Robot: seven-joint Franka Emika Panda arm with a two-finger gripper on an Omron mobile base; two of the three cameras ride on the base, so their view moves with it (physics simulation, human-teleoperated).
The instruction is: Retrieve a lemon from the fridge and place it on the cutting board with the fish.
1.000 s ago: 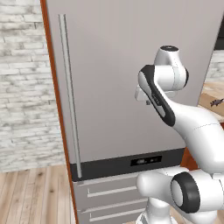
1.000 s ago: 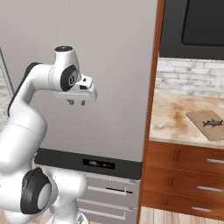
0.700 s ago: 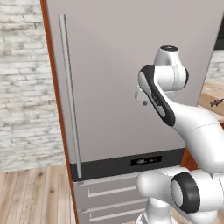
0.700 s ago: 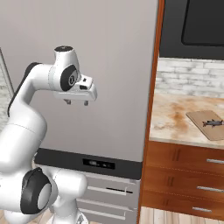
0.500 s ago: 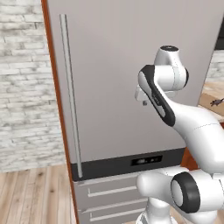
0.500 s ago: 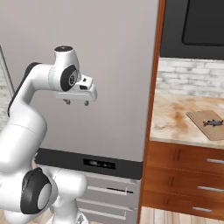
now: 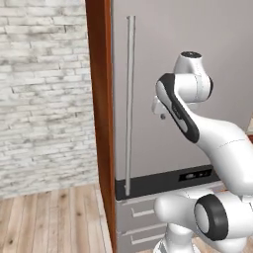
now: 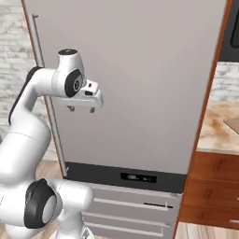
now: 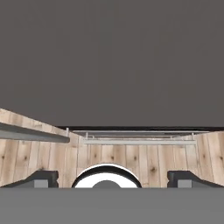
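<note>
The fridge is a tall grey appliance with its door shut, so the lemon is hidden. Its long bar handle runs down the left side. My gripper hangs in front of the door at mid height, pointing down, open and empty. In the hand view the fingertips stand wide apart against the wood floor. A corner of the light-brown cutting board shows at the right edge. The fish is out of view.
A black display strip and lower drawers sit below the door. A red-brown wood panel and a brick wall stand left of the fridge. The stone counter over wooden cabinets lies to the right. Wood floor spreads below.
The whole picture has shifted right in both base views, so the cameras moved left along the fridge. The arm keeps the same pose and the gripper has opened wider.
</note>
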